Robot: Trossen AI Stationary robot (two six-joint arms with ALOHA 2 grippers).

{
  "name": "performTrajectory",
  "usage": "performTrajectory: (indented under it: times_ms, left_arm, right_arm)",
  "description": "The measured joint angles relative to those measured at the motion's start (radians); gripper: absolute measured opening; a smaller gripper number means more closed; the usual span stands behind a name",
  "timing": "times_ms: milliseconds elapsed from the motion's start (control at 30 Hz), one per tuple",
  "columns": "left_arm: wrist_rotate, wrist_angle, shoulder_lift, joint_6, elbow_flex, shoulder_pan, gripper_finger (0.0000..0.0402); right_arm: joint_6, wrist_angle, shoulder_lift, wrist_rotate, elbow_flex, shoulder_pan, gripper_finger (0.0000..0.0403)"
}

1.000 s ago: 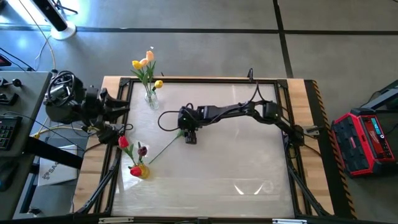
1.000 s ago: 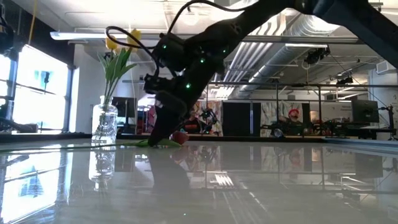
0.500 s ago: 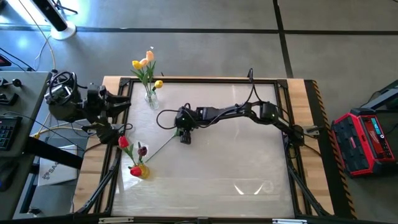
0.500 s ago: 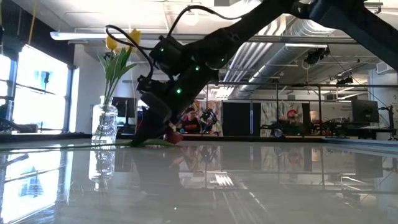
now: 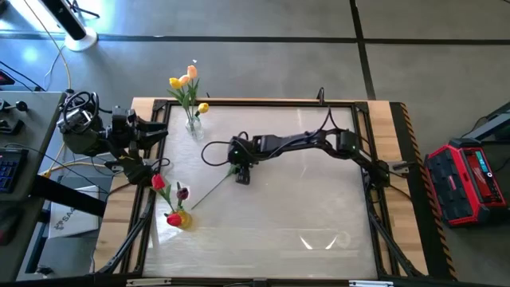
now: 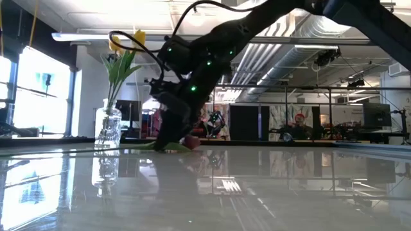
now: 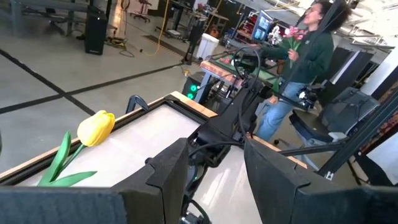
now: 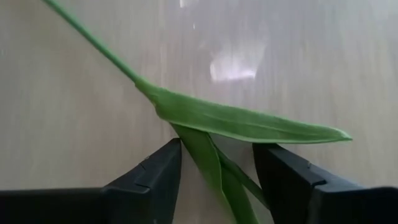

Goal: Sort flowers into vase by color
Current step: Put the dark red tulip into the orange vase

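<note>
A glass vase (image 5: 194,126) with yellow and peach tulips stands at the far left; it also shows in the low view (image 6: 109,128). One flower lies flat on the table, and its thin green stem (image 5: 209,190) runs from the middle toward a cluster of red and maroon heads (image 5: 171,203) at the near left. My right gripper (image 5: 241,171) is open and points down over this flower's leafy end. Its fingers stand on either side of the leaves (image 8: 214,168). My left gripper (image 5: 155,131) is open and empty at the table's left edge. A yellow tulip head (image 7: 96,127) shows in its wrist view. My right gripper comes from above, with one finger (image 8: 152,177) on each side of the lying flower's leaves (image 8: 205,155), near where they join the stem. The flower lies flat on the table. I cannot tell whether the fingers touch the leaves.
A dark frame (image 5: 263,102) runs around the pale glossy tabletop. The table's right half (image 5: 319,215) holds only my right arm. A red case (image 5: 466,179) stands on the floor beyond the right edge. A person (image 7: 305,56) holding pink flowers stands in the room beyond.
My right gripper has shifted a little toward the table's left edge and come back to about where it was, staying low over the flower's leafy end. The flower lies as before.
</note>
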Motion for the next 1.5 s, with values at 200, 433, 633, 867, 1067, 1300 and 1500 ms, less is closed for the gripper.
performTrajectory:
  times_ms: [200, 433, 633, 867, 1067, 1300, 1500]
  left_arm:
    - [-0.005, -0.001, 0.006, 0.004, 0.000, 0.000, 0.0145]
    - [-0.047, -0.002, 0.006, 0.018, -0.001, 0.000, 0.0145]
    - [-0.058, -0.002, 0.006, 0.009, -0.001, 0.000, 0.0145]
    - [-0.093, -0.002, 0.011, -0.032, -0.001, 0.000, 0.0145]
    - [-0.133, -0.003, 0.032, -0.016, -0.001, 0.000, 0.0145]
    - [-0.156, 0.000, 0.041, -0.034, -0.001, 0.000, 0.0145]
    - [-0.164, 0.000, 0.046, -0.042, -0.001, 0.000, 0.0145]
  right_arm:
    - [-0.005, -0.171, -0.045, -0.001, -0.004, 0.008, 0.0158]
    - [0.004, -0.297, -0.080, -0.045, 0.014, 0.009, 0.0128]
    - [-0.021, -0.429, -0.083, -0.029, 0.068, 0.006, 0.0128]
    - [-0.259, -0.440, -0.084, 0.019, 0.041, -0.017, 0.0129]
    - [-0.470, -0.412, -0.086, 0.026, 0.006, -0.039, 0.0128]
    - [-0.546, -0.332, -0.097, 0.034, -0.066, -0.040, 0.0117]
    - [-0.477, -0.353, -0.093, 0.043, -0.058, -0.040, 0.0037]
